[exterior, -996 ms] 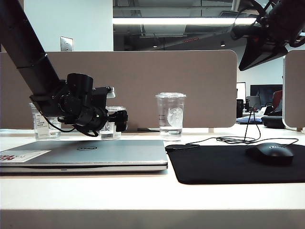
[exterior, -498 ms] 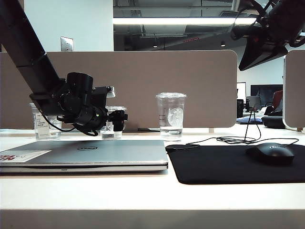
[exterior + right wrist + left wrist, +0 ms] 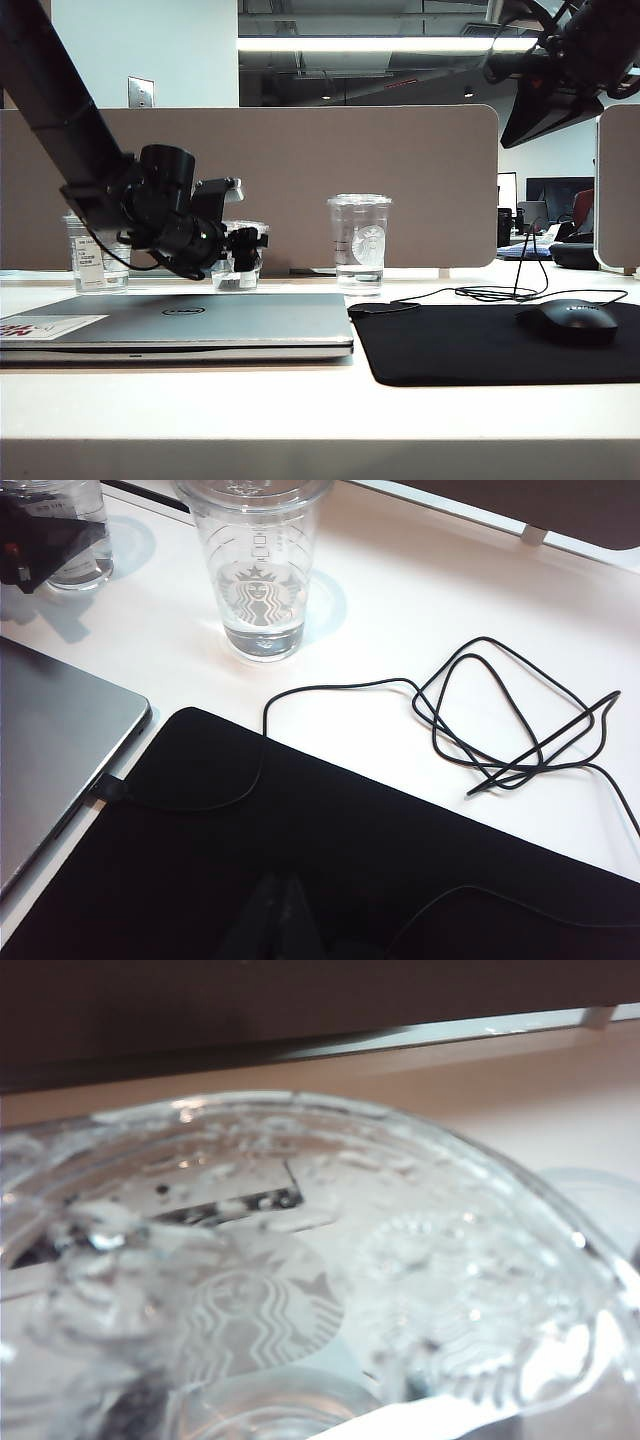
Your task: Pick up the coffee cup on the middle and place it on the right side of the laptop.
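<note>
The coffee cup, short, clear and lidded, stands behind the silver-grey laptop in the middle of the row of cups. My left gripper reaches in from the left and its dark fingers clasp the cup's wall. The cup fills the left wrist view, blurred, with its round logo showing; the fingers are hidden there. In the right wrist view the cup sits at the top left edge. My right gripper hangs shut and empty high above the black mouse pad.
A taller clear cup stands right of the coffee cup, and another short stickered cup stands far left. A black mouse lies on the pad, with a looped cable behind it. A brown partition closes the back.
The left gripper's fingers have drawn in onto the coffee cup and the wrist has tipped up slightly. The right arm has not moved.
</note>
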{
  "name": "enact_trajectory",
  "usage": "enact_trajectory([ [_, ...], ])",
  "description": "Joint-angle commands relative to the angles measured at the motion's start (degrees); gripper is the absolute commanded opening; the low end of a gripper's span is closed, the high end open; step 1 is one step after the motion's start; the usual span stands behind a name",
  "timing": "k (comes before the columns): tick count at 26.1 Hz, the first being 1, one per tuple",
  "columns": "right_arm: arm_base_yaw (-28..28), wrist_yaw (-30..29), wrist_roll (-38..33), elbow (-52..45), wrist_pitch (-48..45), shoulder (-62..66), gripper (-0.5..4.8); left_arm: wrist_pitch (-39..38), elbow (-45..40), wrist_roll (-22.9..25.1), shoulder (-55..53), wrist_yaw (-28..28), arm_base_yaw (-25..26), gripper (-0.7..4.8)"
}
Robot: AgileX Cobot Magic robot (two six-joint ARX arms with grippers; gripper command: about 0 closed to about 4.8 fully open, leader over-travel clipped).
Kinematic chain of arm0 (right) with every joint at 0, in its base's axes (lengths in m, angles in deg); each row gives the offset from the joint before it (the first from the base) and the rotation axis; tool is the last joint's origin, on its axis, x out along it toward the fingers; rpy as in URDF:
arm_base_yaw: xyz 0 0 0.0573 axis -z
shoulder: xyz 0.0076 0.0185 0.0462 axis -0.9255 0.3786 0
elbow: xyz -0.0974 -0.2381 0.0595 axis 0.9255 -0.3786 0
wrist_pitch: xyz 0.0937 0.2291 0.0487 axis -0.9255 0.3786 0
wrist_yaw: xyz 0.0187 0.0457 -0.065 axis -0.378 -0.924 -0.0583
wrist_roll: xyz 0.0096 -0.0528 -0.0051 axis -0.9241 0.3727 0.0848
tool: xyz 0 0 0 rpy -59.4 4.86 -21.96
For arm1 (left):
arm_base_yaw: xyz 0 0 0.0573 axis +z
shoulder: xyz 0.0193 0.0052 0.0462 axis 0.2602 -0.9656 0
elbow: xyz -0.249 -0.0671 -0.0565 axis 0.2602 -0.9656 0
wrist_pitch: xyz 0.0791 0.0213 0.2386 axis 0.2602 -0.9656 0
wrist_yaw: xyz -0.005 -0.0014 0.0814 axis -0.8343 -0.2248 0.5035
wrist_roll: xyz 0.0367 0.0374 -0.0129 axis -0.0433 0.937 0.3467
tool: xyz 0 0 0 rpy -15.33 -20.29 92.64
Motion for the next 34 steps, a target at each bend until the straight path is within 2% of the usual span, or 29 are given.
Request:
enact_trajectory([
  [1, -0.07, 0.72, 2.23, 0.31, -1.79, -0.22, -0.06, -0.50, 0.46, 0.09, 3.13, -5.53, -0.04, 2.75],
  [3, -0.04, 3.80, 2.58, 0.33, -1.84, -0.31, -0.06, -4.17, 0.46, 0.00, 6.21, -10.64, -0.04, 2.75],
  [8, 0.02, 4.94, 2.78, 0.33, -2.38, -0.90, -0.06, -8.85, 0.44, -0.07, 11.17, -17.75, -0.04, 2.77],
  [11, 0.28, 5.81, 5.84, 0.48, -3.39, -1.53, -0.06, -9.92, 0.44, -0.48, 14.10, -25.81, -0.04, 2.77],
  [15, 1.14, 11.06, 7.58, 1.40, -4.33, -2.51, -0.05, -9.92, 0.44, -5.07, 17.25, -33.68, -0.22, 2.77],
  [17, 2.05, 11.10, 7.54, 1.68, -4.42, -3.19, -0.06, -9.92, 0.44, -6.71, 18.23, -37.73, -0.87, 2.77],
  [18, 3.10, 11.10, 7.45, 1.75, -4.46, -4.02, -0.06, -10.01, 0.44, -8.09, 19.28, -42.25, -1.16, 2.77],
  [20, 4.24, 11.54, 7.45, 1.75, -4.33, -5.16, -0.05, -11.93, 0.44, -8.15, 20.52, -44.92, -2.71, 2.77],
  [25, 5.86, 12.79, 7.45, 1.73, -4.33, -7.23, -0.06, -18.10, 0.42, -4.63, 21.22, -44.09, -9.66, 2.77],
  [27, 5.88, 12.81, 7.45, 1.73, -4.22, -8.26, -0.06, -22.93, 0.33, 1.73, 21.20, -37.13, -14.80, 2.77],
  [29, 5.88, 12.79, 7.45, 1.73, -4.15, -8.92, -0.06, -23.91, 0.04, 5.33, 20.85, -32.02, -17.46, 2.77],
  [31, 5.88, 12.81, 7.43, 1.75, -4.07, -9.44, -0.05, -22.88, -0.77, 6.56, 20.24, -26.75, -19.76, 2.77],
  [34, 5.88, 13.38, 7.43, 1.73, -3.74, -10.16, -0.06, -19.63, -2.58, 5.79, 19.21, -24.46, -22.01, 2.77],
])
